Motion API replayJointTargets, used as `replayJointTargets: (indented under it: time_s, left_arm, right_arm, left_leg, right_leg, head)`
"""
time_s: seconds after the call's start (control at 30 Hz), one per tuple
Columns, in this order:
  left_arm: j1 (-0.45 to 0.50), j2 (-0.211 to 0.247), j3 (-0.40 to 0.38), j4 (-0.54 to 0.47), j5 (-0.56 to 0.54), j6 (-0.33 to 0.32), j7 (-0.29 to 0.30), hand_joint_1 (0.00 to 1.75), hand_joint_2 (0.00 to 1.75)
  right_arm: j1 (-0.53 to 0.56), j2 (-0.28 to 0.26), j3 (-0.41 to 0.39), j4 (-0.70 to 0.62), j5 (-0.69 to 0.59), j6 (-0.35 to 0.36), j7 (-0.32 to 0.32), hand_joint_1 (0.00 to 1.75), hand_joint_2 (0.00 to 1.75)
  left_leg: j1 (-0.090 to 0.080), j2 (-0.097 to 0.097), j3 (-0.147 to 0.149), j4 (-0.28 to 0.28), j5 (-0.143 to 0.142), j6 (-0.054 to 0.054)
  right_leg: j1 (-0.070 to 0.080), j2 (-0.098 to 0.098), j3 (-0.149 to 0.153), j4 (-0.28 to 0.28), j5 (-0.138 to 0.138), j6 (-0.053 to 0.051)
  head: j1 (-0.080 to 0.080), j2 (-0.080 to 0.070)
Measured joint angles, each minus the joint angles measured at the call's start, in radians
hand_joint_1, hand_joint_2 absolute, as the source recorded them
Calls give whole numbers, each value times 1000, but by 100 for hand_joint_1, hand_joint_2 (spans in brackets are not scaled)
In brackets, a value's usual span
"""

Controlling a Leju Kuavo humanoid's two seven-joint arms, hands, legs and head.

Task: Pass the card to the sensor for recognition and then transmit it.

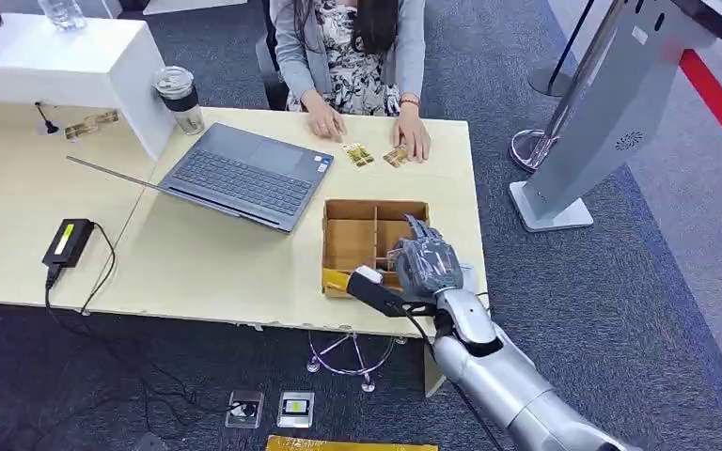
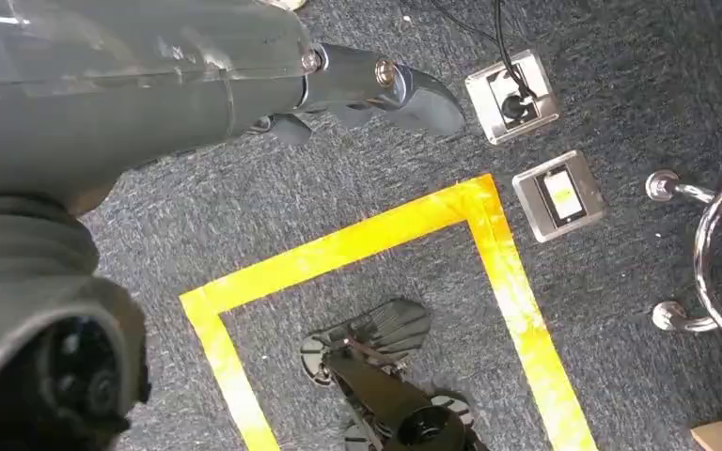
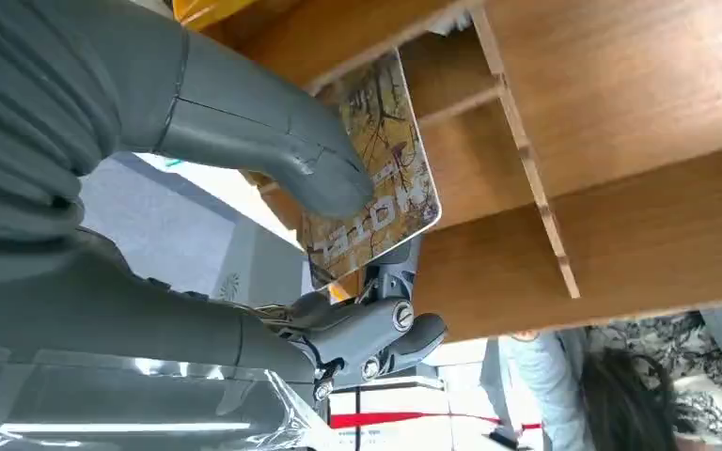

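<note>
Card [image 3: 376, 160] pinched in right robot hand [image 3: 338, 254]

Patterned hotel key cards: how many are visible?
3: two patterned brown cards on the desk by the person's hands; one pinched by the right hand over the box. Others may be hidden.

An open laptop [image 1: 244, 174] sits on the surface [image 1: 197, 258], a lidded cup [image 1: 180, 97] behind it. A person [image 1: 353, 52] sits opposite. A black charger [image 1: 69, 241] lies well left.

This looks like a reception or front-desk area of an office or hotel. A pale wooden counter [image 1: 197, 254] carries an open grey laptop [image 1: 244, 174], a person sits behind its far edge, grey carpet [image 1: 639, 310] covers the floor, and a grey standing kiosk [image 1: 602, 122] rises beside chrome queue-barrier posts [image 1: 536, 141].
</note>
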Motion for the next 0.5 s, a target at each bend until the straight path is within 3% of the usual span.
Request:
replayJointTargets:
  time_s: [0.5]
  left_arm:
    - [1,1,0,0,-21,-16,-21,0,0]
  right_arm:
    - [-226,-22,-56,-143,-22,103,-41,175,175]
  left_leg:
    - [0,0,0,0,1,0]
  right_leg:
    - [0,0,0,0,1,0]
  head:
    - [0,0]
